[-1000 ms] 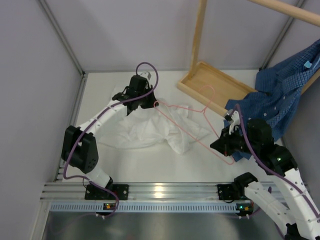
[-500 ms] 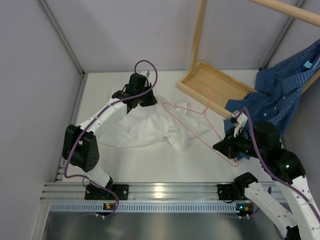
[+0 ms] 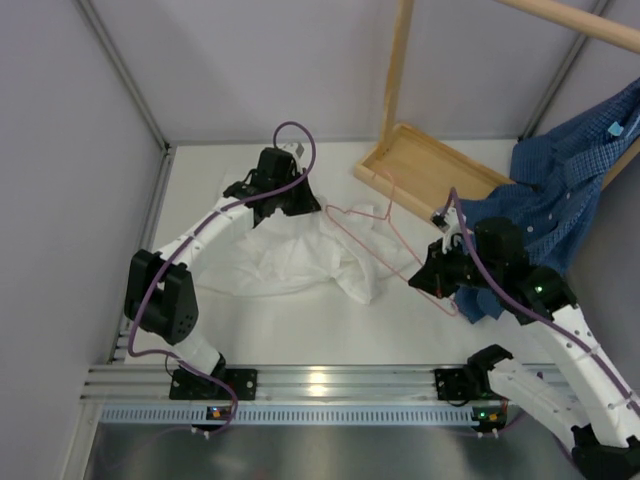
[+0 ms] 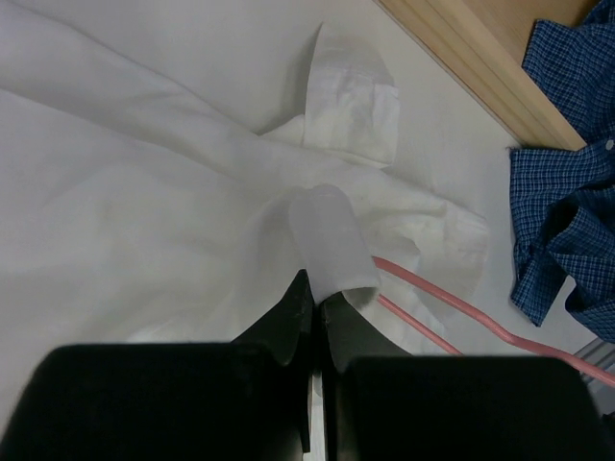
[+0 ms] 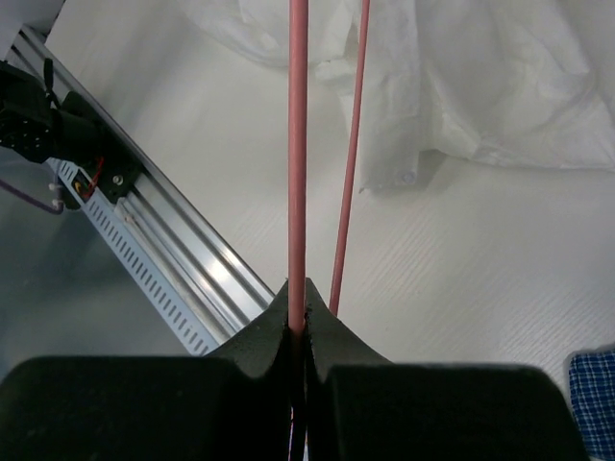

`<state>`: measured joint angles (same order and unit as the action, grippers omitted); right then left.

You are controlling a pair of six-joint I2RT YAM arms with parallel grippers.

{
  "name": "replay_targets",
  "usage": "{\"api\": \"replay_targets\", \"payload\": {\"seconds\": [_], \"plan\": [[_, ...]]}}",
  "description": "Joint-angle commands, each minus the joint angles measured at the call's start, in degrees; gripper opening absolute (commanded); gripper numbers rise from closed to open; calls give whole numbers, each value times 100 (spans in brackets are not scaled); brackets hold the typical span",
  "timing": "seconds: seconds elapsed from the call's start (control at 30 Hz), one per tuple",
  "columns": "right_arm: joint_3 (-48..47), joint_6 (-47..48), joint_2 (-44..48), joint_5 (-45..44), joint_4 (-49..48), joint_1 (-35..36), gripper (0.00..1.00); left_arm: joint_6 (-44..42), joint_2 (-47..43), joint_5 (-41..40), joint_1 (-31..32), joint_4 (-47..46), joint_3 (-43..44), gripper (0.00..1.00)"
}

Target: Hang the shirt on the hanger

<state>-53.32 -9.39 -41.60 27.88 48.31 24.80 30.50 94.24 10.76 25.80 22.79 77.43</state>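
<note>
- Over on the left, the left claw (image 3: 288, 200) has its jaws pressed together on a bunched fold of the large, wrinkled, thin-fabric white shirt (image 3: 300, 262), right at the garment's far edge.
- The white shirt lies in a soft heap on the pale surface (image 3: 300, 335), a little left of centre, between the two arms.
- From the left wrist view, the fabric gathers towards the claw's tips, and a folded cuff or collar piece (I can't tell which) sits just beyond them.
- Now the right side: the right claw (image 5: 298, 309) is pinching the thin pink wire hanger (image 5: 298, 144), with one wire running straight out from between its closed jaws and a second wire just beside it.
- The hanger slants across from the right claw towards the left one, over the right-hand part of the shirt, and its rounded far corner is near the left claw.
- Its small hook points towards the back of the surface.
- Close up, two pink wires come out from under a white fold, so that end is hidden behind the fabric.
- A blue checked button-up shirt (image 3: 560, 195) hangs crumpled at the far right, just behind the right arm.
- The light wooden rack frame (image 3: 420, 160) stands at the back right, its flat base on the surface and a post rising from it.
</note>
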Motion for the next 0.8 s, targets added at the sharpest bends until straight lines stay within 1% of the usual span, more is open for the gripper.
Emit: {"api": "replay_targets", "payload": {"seconds": [0.0,0.03,0.13,0.27,0.4,0.77], "plan": [[-126,-124,-295,-264,-735,323,0,35,-266,225,-23,-257,-70,0],[-143,-142,-287,-492,-779,463,0,-9,-257,216,-23,-257,-61,0],[-179,-213,-95,-695,-859,552,0,-70,-160,154,-31,-257,-44,0],[-223,-257,249,-609,-824,544,0,-88,51,101,-40,-257,0,0],[-65,-274,442,-503,-692,544,0,-36,279,119,-40,-248,62,0],[507,-345,478,-300,-823,588,0,-97,359,180,-58,-248,159,0]]}}
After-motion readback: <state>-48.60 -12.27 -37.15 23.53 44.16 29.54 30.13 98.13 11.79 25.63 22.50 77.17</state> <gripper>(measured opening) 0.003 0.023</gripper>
